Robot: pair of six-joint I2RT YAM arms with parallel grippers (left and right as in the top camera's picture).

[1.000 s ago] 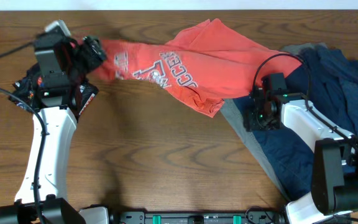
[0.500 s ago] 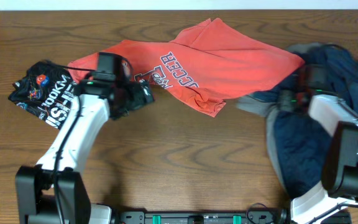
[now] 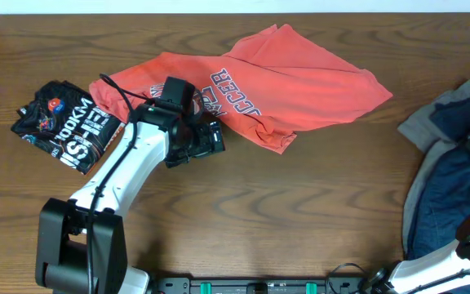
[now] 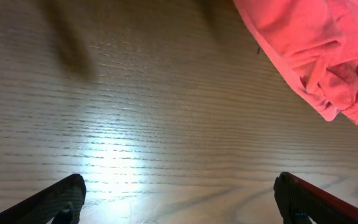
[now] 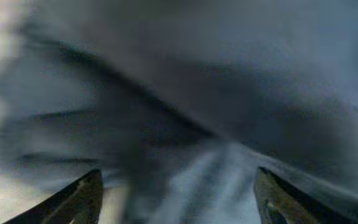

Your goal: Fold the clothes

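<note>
Wood table [image 3: 243, 220] | coral T-shirt [image 3: 317, 82] reads "OCCER" | left gripper [image 4: 179, 186] spread | right gripper [image 5: 178, 177] spread over navy cloth [image 5: 229, 74]

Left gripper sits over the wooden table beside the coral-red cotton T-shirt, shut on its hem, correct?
Not shut. The left wrist view shows the left gripper open, over the wooden table beside the coral-red cotton T-shirt, whose hem it does not touch.

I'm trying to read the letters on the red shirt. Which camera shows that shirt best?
The overhead view: nearly the whole red shirt lies there, lettering visible, with the left arm over one part. The left wrist view catches only a bunched edge at its upper right. The right wrist view shows only blurred dark cloth.
</note>
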